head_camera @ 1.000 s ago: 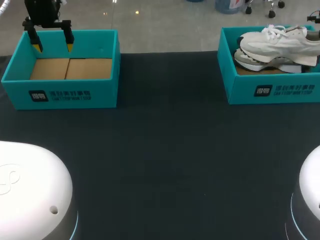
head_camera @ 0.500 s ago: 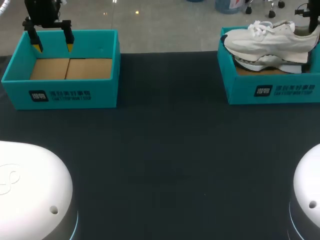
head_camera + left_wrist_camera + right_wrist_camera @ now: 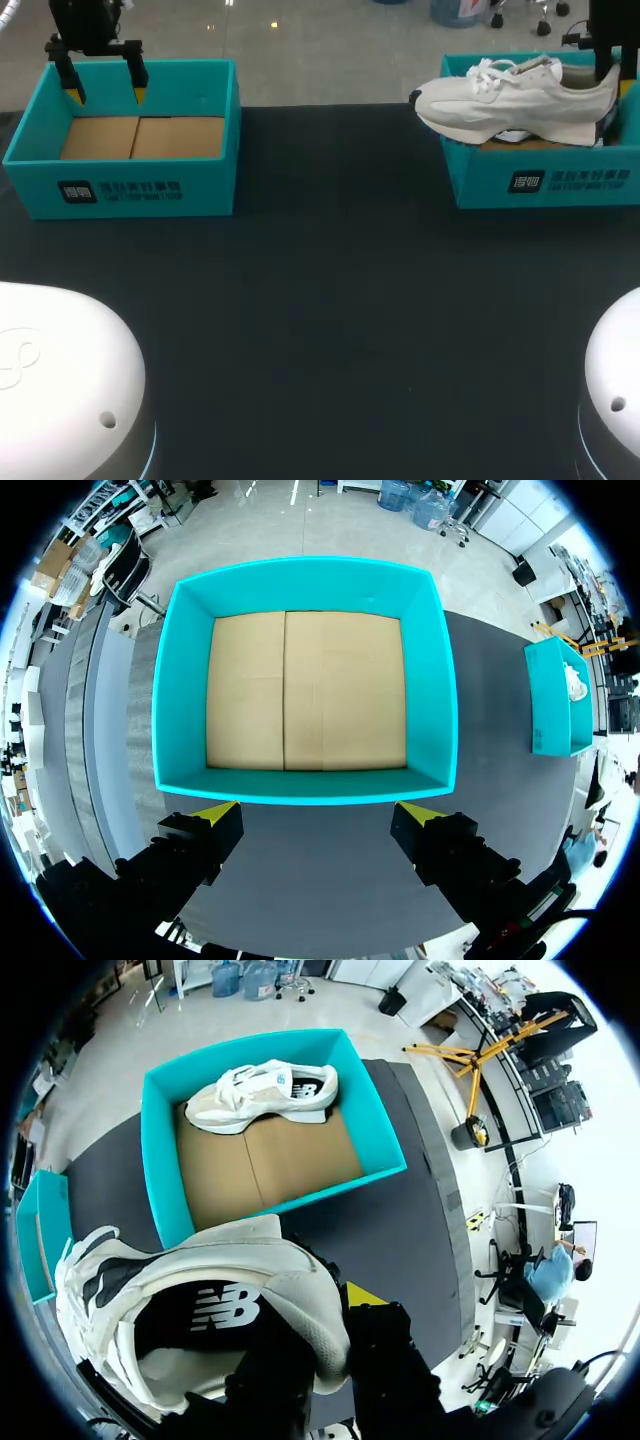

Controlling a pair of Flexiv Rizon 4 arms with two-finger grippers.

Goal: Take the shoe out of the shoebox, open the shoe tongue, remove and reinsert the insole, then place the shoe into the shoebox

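Observation:
A white shoe (image 3: pixel 515 98) hangs over the right teal shoebox (image 3: pixel 540 182), its toe out past the box's left wall. My right gripper (image 3: pixel 606 72) is shut on its heel. In the right wrist view the heel collar of this held shoe (image 3: pixel 190 1310) sits between the fingers of the right gripper (image 3: pixel 325 1360). Below lies a second white shoe (image 3: pixel 265 1095) on its side at the far end of the shoebox (image 3: pixel 160 1150). My left gripper (image 3: pixel 106 95) hangs open over the far wall of the left teal box (image 3: pixel 135 190), nothing between its fingers.
The left box (image 3: pixel 180 700) holds only its cardboard floor, with the left gripper (image 3: pixel 318 815) above it. Dark tabletop (image 3: pixel 330 300) stretches between the two boxes and toward the front. My arms' white bases fill the front corners.
My right gripper has carried the white shoe up and to the left, so its toe now sticks out over the box's left wall. The left arm has stayed put.

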